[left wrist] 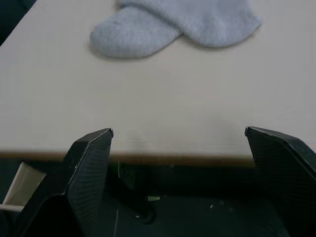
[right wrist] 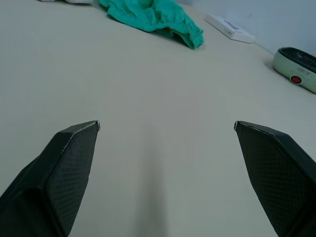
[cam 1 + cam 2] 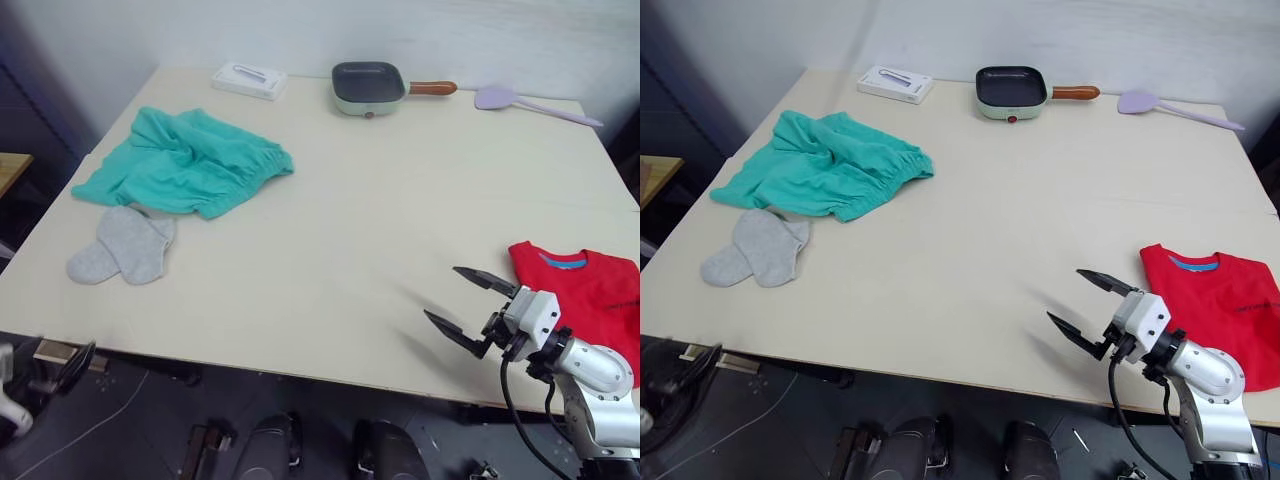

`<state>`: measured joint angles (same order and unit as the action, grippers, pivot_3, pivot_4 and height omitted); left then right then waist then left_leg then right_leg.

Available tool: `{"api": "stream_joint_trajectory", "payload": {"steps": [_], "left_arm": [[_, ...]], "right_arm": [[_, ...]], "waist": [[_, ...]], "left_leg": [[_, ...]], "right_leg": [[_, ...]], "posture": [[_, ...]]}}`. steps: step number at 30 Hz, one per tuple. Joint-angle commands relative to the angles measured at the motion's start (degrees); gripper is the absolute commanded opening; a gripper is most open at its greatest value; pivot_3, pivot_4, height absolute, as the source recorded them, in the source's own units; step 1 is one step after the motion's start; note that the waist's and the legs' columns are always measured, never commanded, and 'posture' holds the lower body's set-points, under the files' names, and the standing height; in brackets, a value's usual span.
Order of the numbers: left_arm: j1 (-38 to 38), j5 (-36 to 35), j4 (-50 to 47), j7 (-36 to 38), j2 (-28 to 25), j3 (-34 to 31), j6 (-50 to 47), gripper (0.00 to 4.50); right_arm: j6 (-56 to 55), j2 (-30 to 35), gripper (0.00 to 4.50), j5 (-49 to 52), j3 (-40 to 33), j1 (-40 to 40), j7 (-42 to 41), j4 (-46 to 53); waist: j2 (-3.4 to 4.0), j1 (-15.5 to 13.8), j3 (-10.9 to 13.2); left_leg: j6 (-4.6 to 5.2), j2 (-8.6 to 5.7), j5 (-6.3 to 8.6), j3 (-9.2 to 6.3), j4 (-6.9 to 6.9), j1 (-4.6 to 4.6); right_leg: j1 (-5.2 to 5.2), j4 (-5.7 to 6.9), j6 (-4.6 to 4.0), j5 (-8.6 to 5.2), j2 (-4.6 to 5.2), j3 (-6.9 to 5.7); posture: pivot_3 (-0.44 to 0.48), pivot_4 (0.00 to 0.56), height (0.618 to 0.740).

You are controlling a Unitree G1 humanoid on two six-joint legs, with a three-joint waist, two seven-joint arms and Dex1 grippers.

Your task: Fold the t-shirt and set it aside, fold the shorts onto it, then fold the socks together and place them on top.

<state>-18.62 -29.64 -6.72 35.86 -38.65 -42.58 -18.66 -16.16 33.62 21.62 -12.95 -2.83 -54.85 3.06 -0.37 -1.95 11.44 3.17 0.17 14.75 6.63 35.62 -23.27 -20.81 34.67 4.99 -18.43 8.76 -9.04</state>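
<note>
**Both grippers spread wide, holding nothing**

Fingers of the right gripper [image 3: 463, 298] gape above bare table [image 3: 360, 220] beside the folded t-shirt [image 3: 590, 295]. Left gripper [image 1: 177, 143] gapes near the socks [image 3: 122, 245]; the shorts [image 3: 185, 160] lie crumpled beyond them.

Desk [image 3: 350, 250]: pale, smooth, matt board, wood-like at the edge. T-shirt [image 3: 590, 290]: thin red cloth, flat, matt. Shorts [image 3: 185, 160]: teal cloth, crumpled, gathered at the waistband. Socks [image 3: 125, 245]: light-grey soft knit, slightly fuzzy. Right claw [image 3: 470, 303]: black fingers, matt, with fine cross-hatched texture on the inner faces; white glossy plastic housing behind. Pan [image 3: 368, 87]: pale green satin body, dark matt inside, wooden handle. Spatula [image 3: 535, 103]: lilac smooth plastic or silicone.
</note>
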Motion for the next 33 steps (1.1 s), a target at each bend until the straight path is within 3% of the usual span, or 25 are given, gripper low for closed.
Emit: {"api": "stream_joint_trajectory", "payload": {"steps": [1,3,5,9,14,18,21,23,27,33], "left_arm": [[10.52,-0.9,-3.97,0.55,-7.37,6.63,-5.66,4.5],[22.18,1.21,0.79,0.5,-11.4,14.65,-10.96,4.5],[34.32,7.64,8.78,0.45,-13.05,23.59,-9.83,4.5],[56.82,17.43,32.75,3.41,-9.53,36.93,-5.34,4.5],[73.36,27.02,63.63,2.69,-5.33,44.11,5.6,4.5],[78.39,30.25,76.21,1.37,-2.79,44.77,12.12,4.5],[79.19,30.77,80.28,-0.14,-1.06,43.65,15.6,3.92],[80.57,29.36,81.58,-1.31,0.29,41.02,18.8,3.33],[81.56,32.02,82.8,-0.75,1.64,41.61,21.65,2.09],[81.27,34.46,82.86,0.36,4.09,41.75,26.09,0.13]], "right_arm": [[-1.48,0.5,4.47,1.07,-2.0,1.84,0.9,0.03],[-1.14,-0.48,4.47,0.39,-2.8,3.72,4.16,0.07],[-1.22,-0.77,4.47,-0.51,-2.67,4.61,5.58,-0.06],[-0.99,-2.02,4.47,-1.69,-1.88,4.87,8.5,0.42],[-0.32,-3.56,4.47,-2.21,-1.41,2.61,11.16,3.49],[-0.11,-4.55,4.47,-2.37,-1.57,-0.28,13.15,5.66],[-0.73,-5.25,4.5,-3.46,-1.65,-2.91,14.35,6.76],[-0.17,-5.85,4.5,-3.8,-1.28,-4.67,15.28,8.37],[0.68,-6.12,4.5,-4.05,-0.21,-6.85,15.74,10.93],[2.06,-6.0,4.5,-4.59,0.18,-8.17,16.96,12.95]], "waist": [[0.02,0.01,-0.02],[0.09,0.18,0.01],[0.12,0.44,0.01],[-0.01,1.12,0.01],[-0.25,2.27,0.14],[-0.58,2.17,0.28],[-0.61,2.07,0.26],[-0.61,2.03,0.26],[-0.62,2.0,0.26],[-0.63,2.0,0.26]], "left_leg": [[-0.05,0.02,-0.03,0.0,-0.01,0.0],[-0.17,0.0,-0.1,0.01,-0.03,0.03],[-0.58,-0.02,-0.35,0.11,-0.08,0.0],[-0.35,-0.12,-0.63,0.52,-0.21,0.02],[-0.2,-0.15,-0.8,0.98,-0.23,-0.02],[-0.17,-0.08,-0.8,1.01,-0.1,-0.02],[-0.1,-0.11,-0.73,0.98,0.04,0.0],[-0.11,-0.09,-0.67,0.94,0.13,0.01],[-0.42,0.0,-0.51,0.89,0.26,-0.01],[-0.14,-0.01,-0.61,0.95,0.34,-0.02]], "right_leg": [[-0.12,0.02,-0.01,0.01,-0.04,0.03],[0.12,0.08,-0.05,0.02,-0.08,0.09],[0.01,0.29,-0.09,-0.01,-0.13,0.08],[-0.36,1.0,-0.16,-0.05,-0.55,-0.04],[-0.62,1.07,-0.07,-0.1,-0.55,0.11],[-0.66,1.14,0.01,-0.14,-0.43,0.11],[-0.65,1.2,0.01,-0.14,-0.2,0.18],[-0.65,1.2,0.02,-0.13,-0.1,0.41],[-0.68,1.3,0.04,-0.12,-0.11,0.65],[-0.68,1.33,0.04,-0.12,-0.17,0.7]], "posture": [[0.0,0.15,0.74],[0.0,0.15,0.74],[0.0,0.15,0.74],[0.0,0.15,0.74],[0.0,0.15,0.74],[0.0,0.15,0.74],[0.0,0.15,0.74],[0.0,0.15,0.74],[0.0,0.15,0.74],[0.0,0.15,0.74]]}}
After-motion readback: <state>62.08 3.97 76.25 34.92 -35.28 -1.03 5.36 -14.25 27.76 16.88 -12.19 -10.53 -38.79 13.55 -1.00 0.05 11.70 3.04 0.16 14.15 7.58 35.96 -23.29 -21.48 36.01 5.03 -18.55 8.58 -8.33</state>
